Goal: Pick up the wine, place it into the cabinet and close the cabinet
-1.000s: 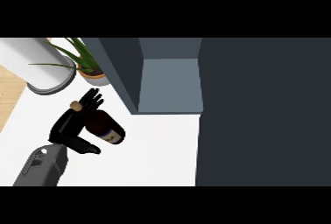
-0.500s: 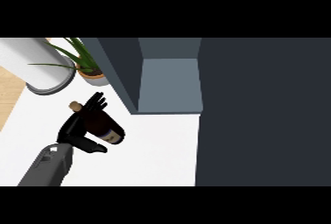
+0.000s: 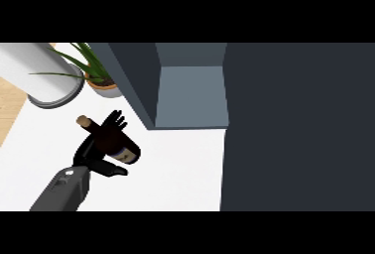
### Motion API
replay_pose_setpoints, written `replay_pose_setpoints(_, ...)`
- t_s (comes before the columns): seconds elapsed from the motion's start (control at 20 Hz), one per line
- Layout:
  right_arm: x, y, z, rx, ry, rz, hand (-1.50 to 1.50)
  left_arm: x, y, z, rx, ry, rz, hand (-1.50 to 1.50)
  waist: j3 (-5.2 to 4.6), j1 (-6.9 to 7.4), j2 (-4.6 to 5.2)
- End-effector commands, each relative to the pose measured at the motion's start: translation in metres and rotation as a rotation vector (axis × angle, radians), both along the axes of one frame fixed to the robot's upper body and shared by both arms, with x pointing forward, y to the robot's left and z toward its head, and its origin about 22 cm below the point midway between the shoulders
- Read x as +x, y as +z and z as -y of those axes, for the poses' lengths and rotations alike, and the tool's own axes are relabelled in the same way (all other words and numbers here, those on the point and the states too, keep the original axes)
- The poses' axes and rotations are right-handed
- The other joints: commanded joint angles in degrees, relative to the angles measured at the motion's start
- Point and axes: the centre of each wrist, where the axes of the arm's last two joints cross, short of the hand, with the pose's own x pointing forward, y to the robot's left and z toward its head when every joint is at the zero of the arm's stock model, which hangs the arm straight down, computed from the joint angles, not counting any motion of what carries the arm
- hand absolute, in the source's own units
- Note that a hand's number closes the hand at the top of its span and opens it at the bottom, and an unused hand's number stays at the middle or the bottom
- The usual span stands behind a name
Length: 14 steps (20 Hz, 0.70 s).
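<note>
The wine bottle [image 3: 124, 149] stands upright on the white counter [image 3: 172, 171], seen from above with its cork [image 3: 83, 120] up-left and its labelled base toward the lower right. My left hand [image 3: 99, 146] is open around it from the left, fingers [image 3: 113, 121] reaching behind its dark body and the thumb [image 3: 110, 170] below its base. Just to the right stands the open cabinet [image 3: 190, 94], its grey-blue inside bare. The right hand does not show.
The cabinet's dark side wall [image 3: 135, 79] rises close to my fingertips. A large dark panel [image 3: 293, 124] fills the right side of the view. A potted plant [image 3: 99, 82] and a white cylinder [image 3: 40, 74] stand at the back left.
My left forearm has shifted slightly to the right. The bottle stays almost where it was, while the hand has moved right and down in view, further around it.
</note>
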Motion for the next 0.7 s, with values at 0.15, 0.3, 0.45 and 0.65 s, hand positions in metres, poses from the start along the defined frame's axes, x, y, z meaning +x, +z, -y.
replay_pose_setpoints(0.15,-0.002,-0.004,0.002,-0.008,0.018,0.003,-1.5,0.0,0.001,-0.008,-0.099,-0.08,0.023,-1.5,0.03,0.16,-0.04)
replay_pose_setpoints(0.3,0.006,-0.016,-0.002,-0.001,0.001,0.018,-1.5,0.002,0.002,-0.01,-0.111,-0.079,0.022,1.5,0.0,-0.07,0.1)
replay_pose_setpoints(0.45,-0.004,-0.004,0.004,-0.008,-0.019,0.008,-1.5,-0.004,-0.009,0.008,-0.106,-0.082,0.018,1.5,-0.03,-0.3,0.12)
replay_pose_setpoints(0.65,0.003,0.007,0.005,-0.012,-0.008,0.0,-1.5,-0.012,-0.012,-0.003,-0.118,-0.105,0.013,1.5,-0.04,-0.02,0.13)
